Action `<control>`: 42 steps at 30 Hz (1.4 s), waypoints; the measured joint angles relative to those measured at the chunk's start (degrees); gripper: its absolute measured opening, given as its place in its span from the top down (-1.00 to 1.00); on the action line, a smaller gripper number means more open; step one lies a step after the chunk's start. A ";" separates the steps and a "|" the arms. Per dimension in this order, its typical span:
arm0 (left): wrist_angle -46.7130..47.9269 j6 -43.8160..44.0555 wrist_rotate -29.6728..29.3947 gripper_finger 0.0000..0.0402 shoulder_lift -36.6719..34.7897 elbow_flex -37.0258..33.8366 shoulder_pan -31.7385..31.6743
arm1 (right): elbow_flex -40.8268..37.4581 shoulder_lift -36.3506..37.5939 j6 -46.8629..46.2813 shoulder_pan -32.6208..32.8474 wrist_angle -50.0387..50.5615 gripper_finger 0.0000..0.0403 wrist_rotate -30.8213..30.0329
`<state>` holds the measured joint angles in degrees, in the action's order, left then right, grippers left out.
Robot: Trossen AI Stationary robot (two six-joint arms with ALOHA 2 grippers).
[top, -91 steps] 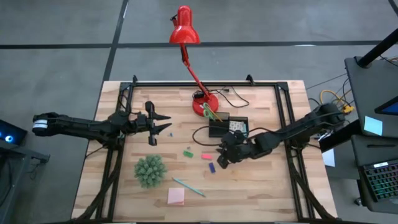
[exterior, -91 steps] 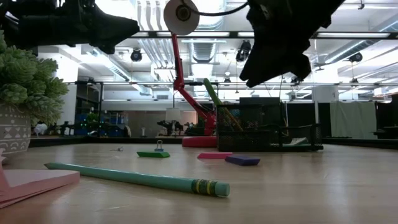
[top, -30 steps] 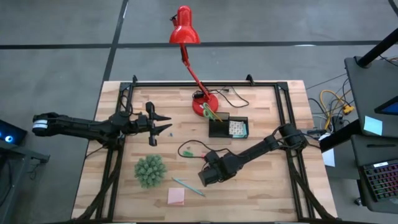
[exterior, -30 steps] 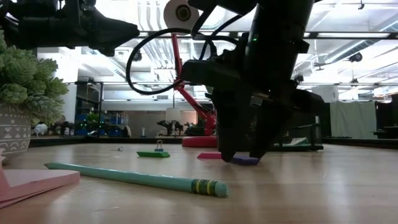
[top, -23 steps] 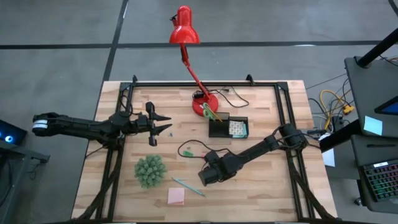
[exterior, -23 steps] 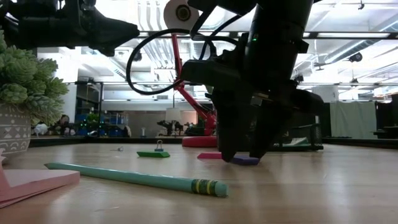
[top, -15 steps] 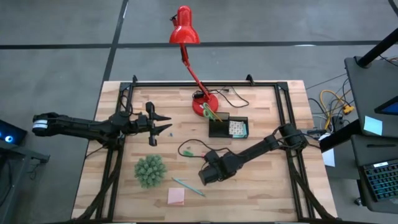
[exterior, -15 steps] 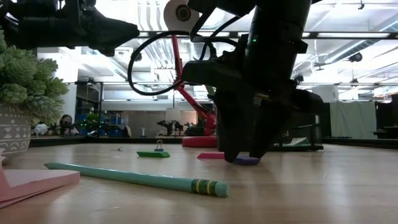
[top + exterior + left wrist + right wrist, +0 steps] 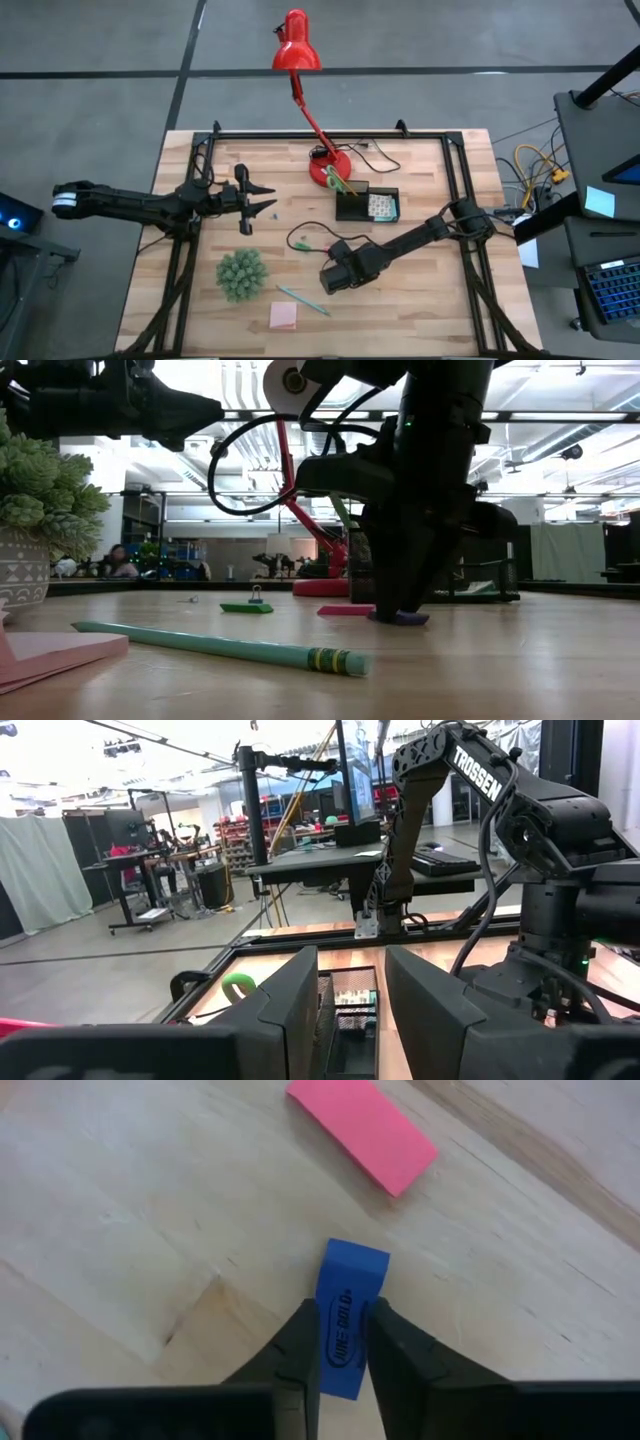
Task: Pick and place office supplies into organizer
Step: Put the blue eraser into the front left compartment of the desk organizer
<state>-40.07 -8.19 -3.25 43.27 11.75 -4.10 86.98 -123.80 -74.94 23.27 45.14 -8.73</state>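
A small blue-purple eraser piece lies flat on the wood; my right gripper is shut on it, seen near the table's middle in the high view and above the piece in the low view. A red-pink piece lies just beyond it. The black organizer stands by the red lamp base, with green-handled scissors and a light-blue pad inside. A green piece, a teal pencil and a pink sticky pad lie on the table. My left gripper hovers open at the left. My right gripper pinches the blue-purple piece between its two fingers, one on each long side, at the piece's end nearer the wrist. The fingers come from above, pointing down. The piece lies flat on the table.
A fuzzy green spiky ball in a pot stands left of the pencil. The red desk lamp rises from its round base at the far side. A loose black cable curls beside my right arm.
In the low view my right gripper's fingers have drawn together around the blue-purple piece, and the piece has slid a little along the table.
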 joint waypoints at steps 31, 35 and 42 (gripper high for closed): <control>0.02 0.00 -0.01 0.47 0.00 0.00 -0.02 | 2.66 2.77 4.70 0.39 1.50 0.74 0.50; 0.03 0.00 -0.01 0.47 0.00 0.00 -0.02 | 4.01 2.81 5.50 0.35 3.17 0.74 0.07; 0.03 0.00 -0.01 0.47 0.00 0.00 -0.02 | 6.39 2.90 7.95 0.18 9.71 0.74 -1.84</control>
<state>-40.04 -8.19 -3.25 43.27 11.75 -4.12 93.37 -120.90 -66.98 23.44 54.85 -10.57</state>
